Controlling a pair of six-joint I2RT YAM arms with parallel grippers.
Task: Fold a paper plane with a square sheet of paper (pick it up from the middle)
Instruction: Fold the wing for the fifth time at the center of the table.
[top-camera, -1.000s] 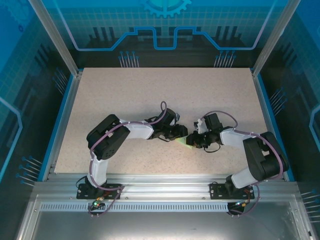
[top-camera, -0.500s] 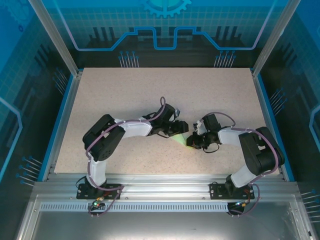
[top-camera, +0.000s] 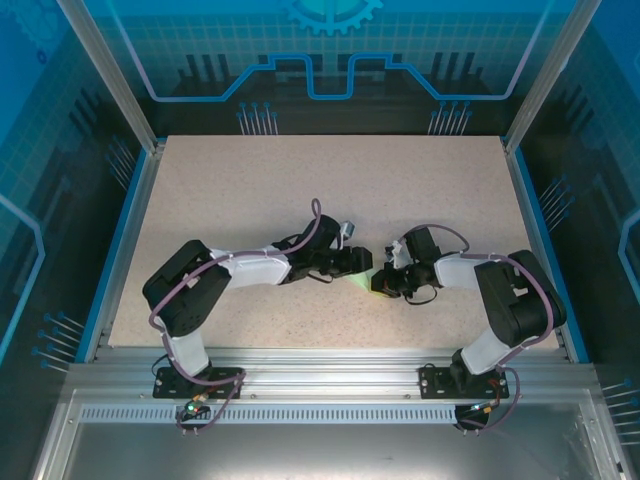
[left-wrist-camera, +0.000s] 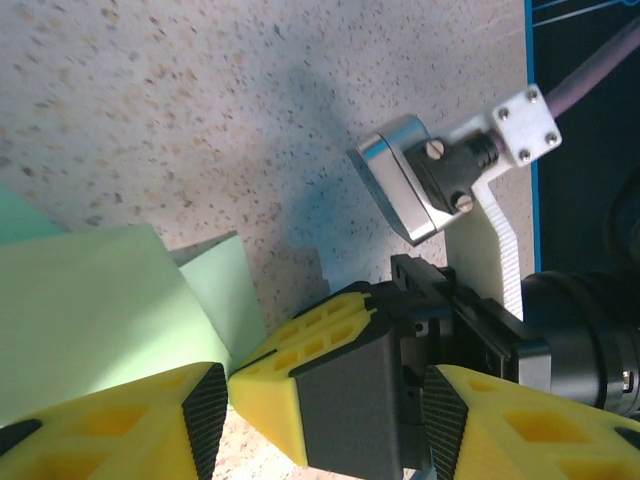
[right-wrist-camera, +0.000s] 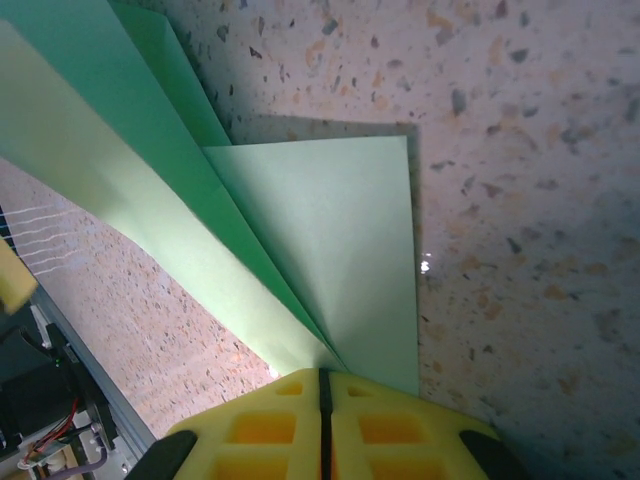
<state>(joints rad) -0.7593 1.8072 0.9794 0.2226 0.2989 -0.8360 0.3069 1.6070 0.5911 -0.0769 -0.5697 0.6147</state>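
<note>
**A:** What was hidden or hard to read?

**B:** From overhead, the paper plane (top-camera: 362, 281) was a pale green sliver between the two black wrists. They covered most of it, so I could not make out its outline. In the left wrist view its lower edge slipped behind a yellow finger and its left part ran off the frame. In the right wrist view its wide end was cut off at the top-left corner.

**A:** Where did it lie relative to the grippers?

**B:** It lay on the speckled tabletop (right-wrist-camera: 520, 150), near the middle of the front half. The right gripper (right-wrist-camera: 322, 415) was clenched on it. The yellow pads were pressed together with no gap, and the folded layers narrowed to a point that vanished between them. From there the paper fanned away in several overlapping flaps.

**A:** And the left one?

**B:** The left gripper (left-wrist-camera: 322, 400) was released, with its fingers spread wide. The right gripper's closed fingertips sat in the gap between them, close against the left-hand finger. The paper spread out to the left of that finger. I could not tell whether it touched that finger. A silver bracket (left-wrist-camera: 405, 190) on the right wrist hung just beyond.
</note>
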